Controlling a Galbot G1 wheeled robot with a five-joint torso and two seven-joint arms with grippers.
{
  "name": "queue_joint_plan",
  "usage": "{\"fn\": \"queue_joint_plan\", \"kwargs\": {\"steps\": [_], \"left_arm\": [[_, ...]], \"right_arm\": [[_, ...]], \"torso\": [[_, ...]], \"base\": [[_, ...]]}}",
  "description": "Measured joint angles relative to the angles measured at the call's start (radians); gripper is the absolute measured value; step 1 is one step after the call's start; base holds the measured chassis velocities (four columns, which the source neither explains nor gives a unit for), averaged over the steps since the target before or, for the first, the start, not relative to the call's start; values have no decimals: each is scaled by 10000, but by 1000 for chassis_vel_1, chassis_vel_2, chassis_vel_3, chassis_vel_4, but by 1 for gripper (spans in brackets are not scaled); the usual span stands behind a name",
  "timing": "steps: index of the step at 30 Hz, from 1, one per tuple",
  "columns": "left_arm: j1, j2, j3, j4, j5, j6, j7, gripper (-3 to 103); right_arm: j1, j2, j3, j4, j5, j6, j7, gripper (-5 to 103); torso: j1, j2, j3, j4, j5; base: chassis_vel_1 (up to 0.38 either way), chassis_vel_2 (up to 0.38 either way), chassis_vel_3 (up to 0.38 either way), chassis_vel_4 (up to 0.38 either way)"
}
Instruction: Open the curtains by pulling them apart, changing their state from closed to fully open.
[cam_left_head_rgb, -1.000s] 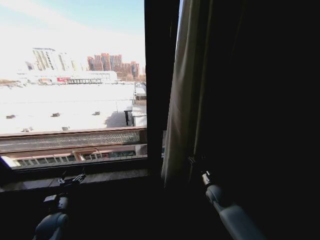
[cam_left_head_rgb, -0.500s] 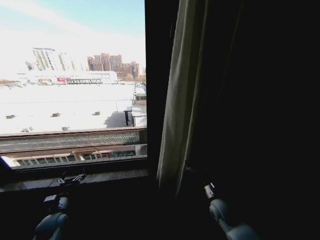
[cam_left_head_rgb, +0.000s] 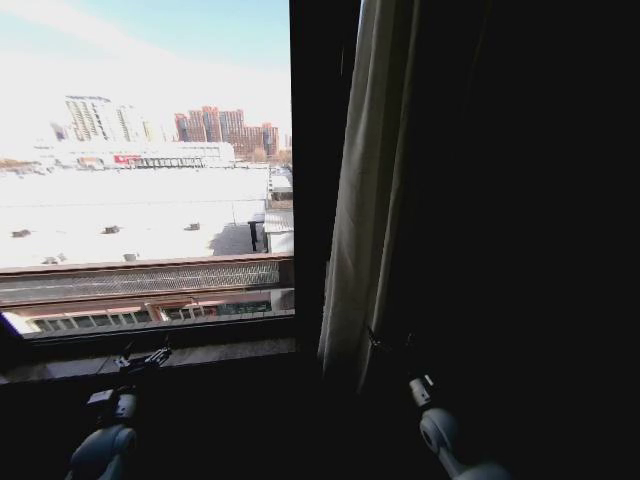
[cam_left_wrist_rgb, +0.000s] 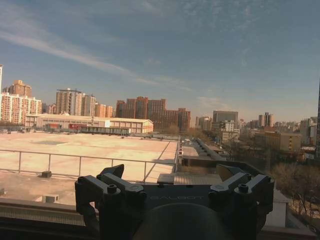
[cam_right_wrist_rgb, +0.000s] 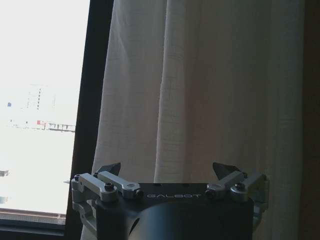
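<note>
- Hanging gathered at centre right of the head view, the curtains (cam_left_head_rgb: 358, 200) leave the window (cam_left_head_rgb: 145, 160) at upper left uncovered.
- Right hand (cam_right_wrist_rgb: 169, 176), fingers spread and released, faces the pleats, not touching.
- Left hand (cam_left_wrist_rgb: 172, 175), released, sits by the sill, lower left.

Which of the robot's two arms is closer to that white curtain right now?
The right. Its end effector, fingers open, sits just short of the curtain, facing its pleats. The left end effector, also open, is off to the left at the bare window, away from the fabric.
</note>
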Motion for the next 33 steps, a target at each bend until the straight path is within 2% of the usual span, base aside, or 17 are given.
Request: {"fn": "queue_joint_plan", "kwargs": {"steps": [3, 9, 14, 20, 33], "left_arm": [[0, 0, 0, 0, 0, 0, 0, 100], [0, 0, 0, 0, 0, 0, 0, 100], [0, 0, 0, 0, 0, 0, 0, 100], [0, 0, 0, 0, 0, 0, 0, 100], [0, 0, 0, 0, 0, 0, 0, 100]], "right_arm": [[-44, 130, -20, 73, -199, -213, 380, 100], [-118, 127, 206, 144, -247, -337, 520, 100], [-157, 12, 414, 145, -268, -454, 495, 100], [-186, -118, 693, 160, -136, -1048, 302, 100], [-215, -40, 735, 160, -179, -1081, 281, 100]], "torso": [[0, 0, 0, 0, -1], [0, 0, 0, 0, 0], [0, 0, 0, 1, 0], [0, 0, 0, 0, 1], [2, 0, 0, 0, 0]], "base": [[0, 0, 0, 0], [0, 0, 0, 0], [0, 0, 0, 0], [0, 0, 0, 0], [0, 0, 0, 0]]}}
